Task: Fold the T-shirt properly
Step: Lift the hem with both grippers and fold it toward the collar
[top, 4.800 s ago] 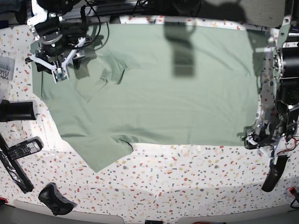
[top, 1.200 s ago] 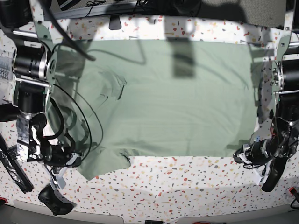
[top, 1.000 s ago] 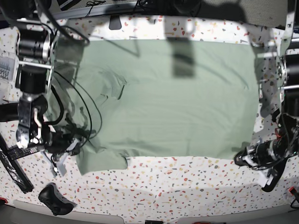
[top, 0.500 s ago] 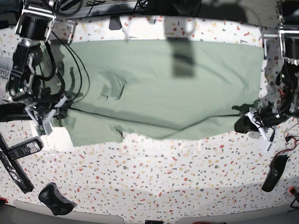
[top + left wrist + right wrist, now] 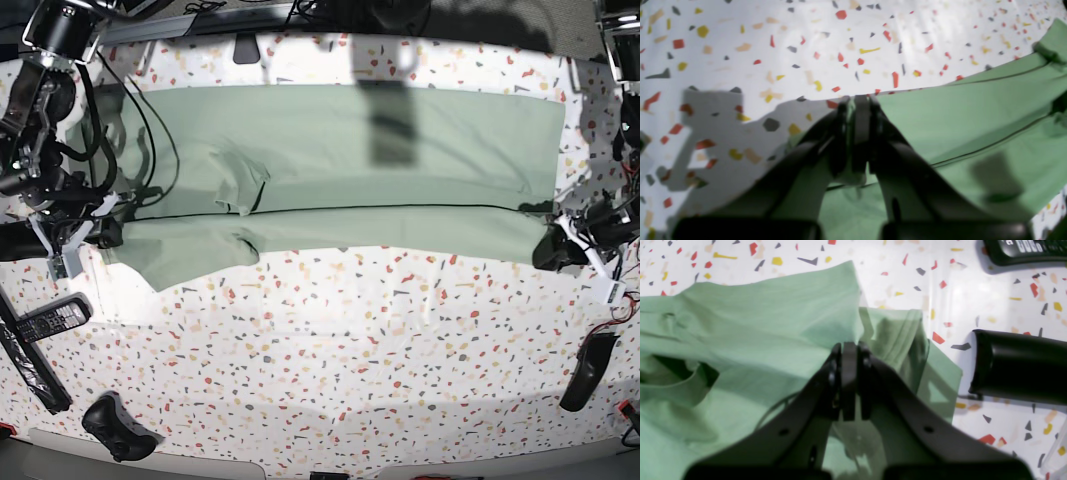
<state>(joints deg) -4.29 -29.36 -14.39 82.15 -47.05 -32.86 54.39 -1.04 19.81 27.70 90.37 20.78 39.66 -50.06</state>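
Observation:
The pale green T-shirt (image 5: 400,150) lies across the far half of the speckled table, its near part doubled over along a long crease. Its collar (image 5: 240,190) shows left of centre. At the shirt's right edge my left gripper (image 5: 552,238) is shut on the cloth; in the left wrist view the fingertips (image 5: 862,110) pinch the hem of the shirt (image 5: 973,110). My right gripper (image 5: 100,232) is shut on the cloth at the shirt's left edge. In the right wrist view its jaws press together on a lifted fold of the shirt (image 5: 756,323).
A black cylinder (image 5: 30,240) (image 5: 1017,366) lies just left of the right gripper. A remote (image 5: 50,318) (image 5: 1023,250), a black strip (image 5: 30,365) and a game controller (image 5: 118,428) sit at the near left. A dark object (image 5: 585,370) lies near right.
Both grippers have carried the shirt's near edge toward the far side, so the near part now lies folded over and more bare table shows in front.

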